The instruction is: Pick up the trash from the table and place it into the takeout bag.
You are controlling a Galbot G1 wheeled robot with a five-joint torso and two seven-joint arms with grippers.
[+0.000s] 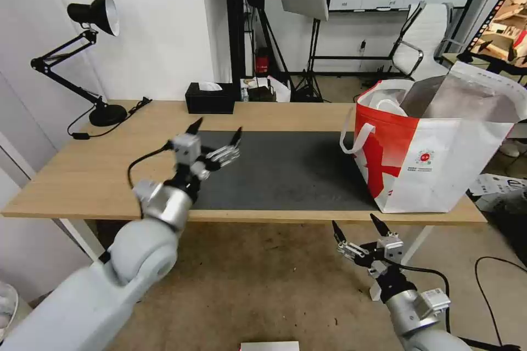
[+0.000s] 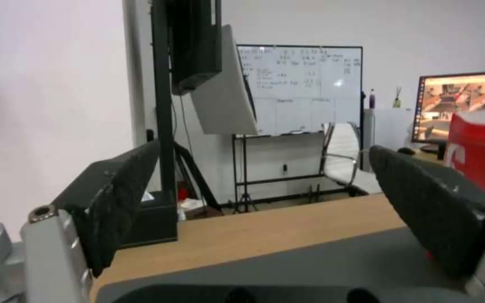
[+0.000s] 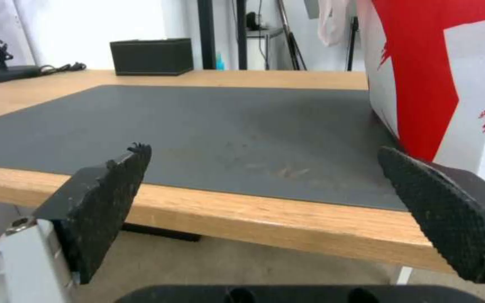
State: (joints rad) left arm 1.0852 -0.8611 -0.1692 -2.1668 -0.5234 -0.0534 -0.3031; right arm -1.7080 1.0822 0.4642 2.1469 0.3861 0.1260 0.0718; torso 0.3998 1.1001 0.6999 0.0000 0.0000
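Both hands empty, fingers apart: left hand (image 1: 215,132) over mat (image 1: 285,170), right hand (image 1: 358,226) in front of surface (image 1: 82,175) edge. No trash left outside bag (image 1: 433,159); task looks finished, nothing further to grasp.

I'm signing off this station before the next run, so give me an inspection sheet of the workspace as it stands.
Surface: table with dark mat; no trash seen on it.
Job's things: takeout bag upright at the table's right end, mouth open, white items inside.
Clutter: black tissue box and desk lamp along the far edge.
Grippers: left tool open above the mat's left part; right tool open, in front of the table's front edge.
Cables: lamp cord on the table; black cable on the floor.
Surroundings: white chair, whiteboard.
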